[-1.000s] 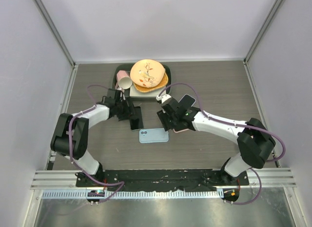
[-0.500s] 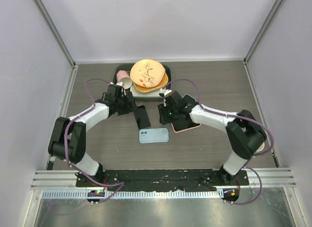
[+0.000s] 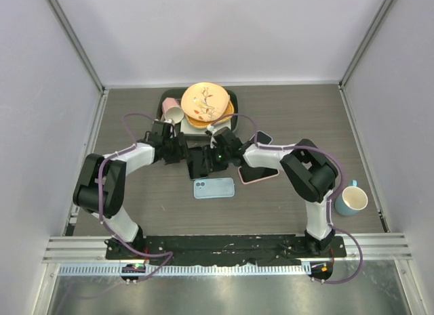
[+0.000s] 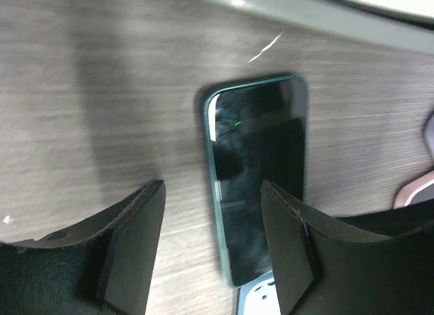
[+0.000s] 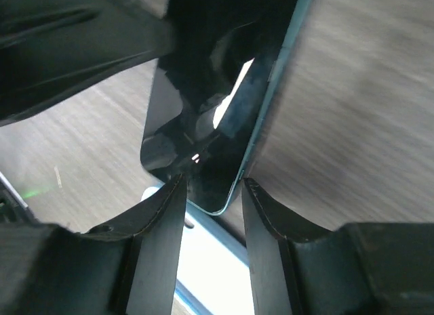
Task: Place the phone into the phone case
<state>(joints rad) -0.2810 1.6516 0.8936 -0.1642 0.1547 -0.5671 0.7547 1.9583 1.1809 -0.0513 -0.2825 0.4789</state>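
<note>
Top external shows the phone (image 3: 197, 163) lying flat on the table (image 3: 305, 118), just far of the light-blue phone case (image 3: 213, 187). The left gripper (image 4: 213, 193) stands wide apart over the phone's case-side end, holding nothing. The right gripper (image 5: 213, 183), narrowly parted, hovers at the phone's corner without clamping it.

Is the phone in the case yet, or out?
Out: the phone lies screen-up outside the blue case, which sits just beyond its end.

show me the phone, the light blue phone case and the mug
phone (image 4: 256, 169): left wrist view, middle of its dark screen
phone case (image 3: 214, 187): top external view, centre of its light blue face
mug (image 3: 353, 199): top external view, its open mouth
</note>
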